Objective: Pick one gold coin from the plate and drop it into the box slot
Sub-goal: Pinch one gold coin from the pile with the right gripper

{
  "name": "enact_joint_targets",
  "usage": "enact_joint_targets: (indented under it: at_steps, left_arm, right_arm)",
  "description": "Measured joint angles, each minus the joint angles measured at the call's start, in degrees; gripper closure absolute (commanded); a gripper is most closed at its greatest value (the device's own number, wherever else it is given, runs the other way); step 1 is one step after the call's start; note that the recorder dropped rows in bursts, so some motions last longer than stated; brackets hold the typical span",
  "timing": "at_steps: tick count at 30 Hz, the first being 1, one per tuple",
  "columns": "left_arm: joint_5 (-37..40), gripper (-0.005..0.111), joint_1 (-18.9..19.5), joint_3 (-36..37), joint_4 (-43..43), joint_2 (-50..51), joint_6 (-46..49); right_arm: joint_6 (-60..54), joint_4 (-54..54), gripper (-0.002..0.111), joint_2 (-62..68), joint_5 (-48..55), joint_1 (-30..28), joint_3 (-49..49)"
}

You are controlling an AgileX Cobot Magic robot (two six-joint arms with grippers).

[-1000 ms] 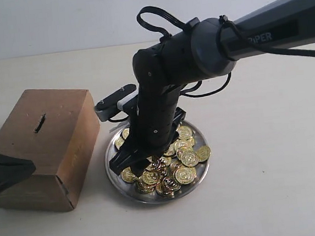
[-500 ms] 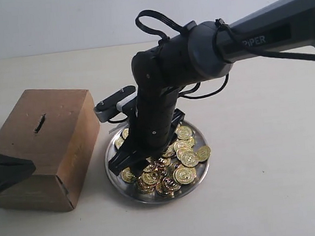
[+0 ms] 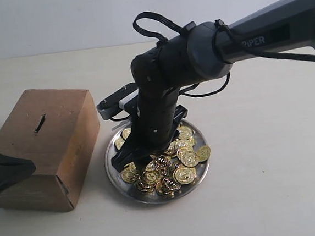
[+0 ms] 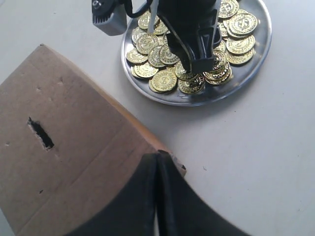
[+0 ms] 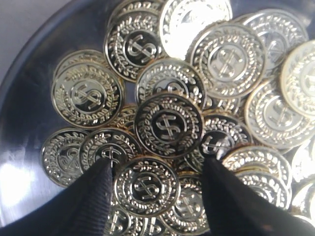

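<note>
The right gripper (image 5: 157,194) stands low over the left side of the plate (image 4: 258,54), its fingers (image 5: 88,201) spread apart and gripping nothing, and one gold coin (image 5: 146,186) lies flat between them on top of the other coins (image 3: 186,158). The plate sits just right of the box (image 3: 45,155), with a narrow gap between them, and the slot (image 3: 40,123) is in the far part of the box's top. The left gripper (image 4: 156,196) is pressed closed and empty at the near edge of the box, and bare table (image 3: 261,169) lies right of the plate.
</note>
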Motion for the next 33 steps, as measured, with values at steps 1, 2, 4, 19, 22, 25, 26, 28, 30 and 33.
enact_joint_targets:
  at_steps: [1, 2, 4, 19, 22, 25, 26, 28, 30, 33]
  left_arm:
    - [0.0, 0.107, 0.0, 0.0, 0.0, 0.0, 0.0]
    - [0.0, 0.107, 0.0, 0.0, 0.0, 0.0, 0.0]
    - [0.0, 0.107, 0.0, 0.0, 0.0, 0.0, 0.0]
    - [0.0, 0.107, 0.0, 0.0, 0.0, 0.0, 0.0]
    - [0.0, 0.107, 0.0, 0.0, 0.0, 0.0, 0.0]
    - [0.0, 0.107, 0.0, 0.0, 0.0, 0.0, 0.0]
    - [0.0, 0.107, 0.0, 0.0, 0.0, 0.0, 0.0]
    - [0.0, 0.107, 0.0, 0.0, 0.0, 0.0, 0.0]
    - [0.0, 0.107, 0.0, 0.0, 0.0, 0.0, 0.0]
    - [0.0, 0.107, 0.0, 0.0, 0.0, 0.0, 0.0]
  right_arm:
    - [0.0, 0.0, 0.056, 0.0, 0.0, 0.0, 0.0]
    - [0.0, 0.0, 0.056, 0.0, 0.0, 0.0, 0.0]
    - [0.0, 0.0, 0.056, 0.0, 0.0, 0.0, 0.0]
    - [-0.6, 0.3, 0.056, 0.1, 1.0, 0.0, -0.1]
    - [-0.6, 0.3, 0.056, 0.1, 1.1, 0.1, -0.1]
    - [-0.6, 0.0, 0.056, 0.2, 1.3, 0.5, -0.1]
    - [-0.7, -0.2, 0.056, 0.2, 1.3, 0.7, -0.2]
    - [-0.7, -0.4, 0.056, 0.4, 1.6, 1.1, -0.3]
    - [-0.7, -0.4, 0.056, 0.5, 1.7, 1.2, -0.3]
    - [-0.7, -0.6, 0.056, 0.7, 2.2, 1.3, -0.5]
